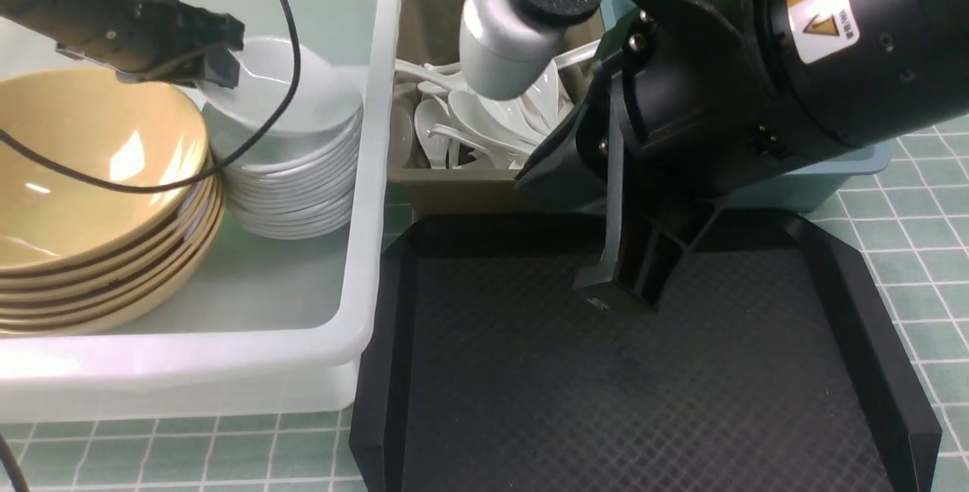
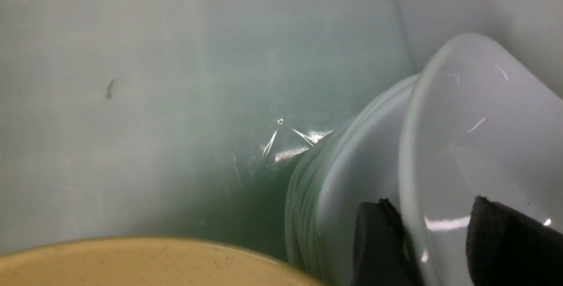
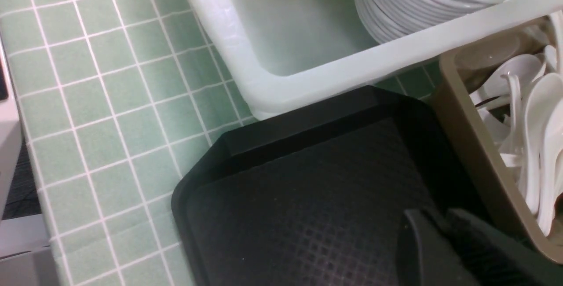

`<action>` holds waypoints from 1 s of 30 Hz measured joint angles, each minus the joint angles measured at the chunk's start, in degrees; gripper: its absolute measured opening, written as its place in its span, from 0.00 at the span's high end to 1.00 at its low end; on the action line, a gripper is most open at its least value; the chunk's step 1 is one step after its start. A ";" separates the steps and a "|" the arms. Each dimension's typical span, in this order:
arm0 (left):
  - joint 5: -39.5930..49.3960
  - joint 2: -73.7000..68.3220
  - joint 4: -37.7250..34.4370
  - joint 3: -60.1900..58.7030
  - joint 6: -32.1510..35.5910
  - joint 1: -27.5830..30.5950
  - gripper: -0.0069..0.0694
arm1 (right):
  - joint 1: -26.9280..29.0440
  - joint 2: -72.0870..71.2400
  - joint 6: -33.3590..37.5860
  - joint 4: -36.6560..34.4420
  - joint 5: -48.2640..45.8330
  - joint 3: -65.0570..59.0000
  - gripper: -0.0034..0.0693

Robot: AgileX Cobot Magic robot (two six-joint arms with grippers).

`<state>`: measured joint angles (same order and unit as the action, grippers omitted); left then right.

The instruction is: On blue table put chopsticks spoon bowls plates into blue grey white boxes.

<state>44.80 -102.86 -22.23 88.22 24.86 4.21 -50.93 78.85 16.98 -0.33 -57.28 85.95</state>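
Note:
In the large white box [image 1: 368,174] a stack of yellow bowls [image 1: 91,174] stands beside a stack of white plates [image 1: 295,151]. My left gripper [image 1: 219,60] hangs over the plates, open. In the left wrist view its fingertips [image 2: 378,233] straddle the rim of the tilted top plate [image 2: 475,114], with a gap on the inner side. White spoons [image 1: 484,121] fill the grey box [image 1: 454,191]. The blue box [image 1: 802,185] is mostly hidden behind my right arm. My right gripper [image 1: 606,291] hovers shut and empty over the black tray. The chopsticks are out of view.
A black textured tray [image 1: 530,371] lies on the blue table [image 1: 908,197] in front of the grey and blue boxes, its left edge against the white box. My right arm's bulk blocks the upper right of the front view.

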 joint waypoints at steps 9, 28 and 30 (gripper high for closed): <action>0.78 0.74 3.52 3.15 2.43 0.00 0.12 | 0.00 0.00 0.00 0.33 0.00 0.00 0.81; 25.88 3.78 6.36 7.90 -0.22 -3.43 0.90 | 0.00 0.00 -0.84 1.17 -0.86 0.00 0.80; 26.03 3.78 7.01 7.17 -0.22 -5.27 0.91 | 0.00 0.00 -0.90 1.20 -0.86 0.00 0.80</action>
<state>70.83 -99.08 -15.22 95.39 24.65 -1.05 -50.93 78.85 16.08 0.87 -58.14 85.95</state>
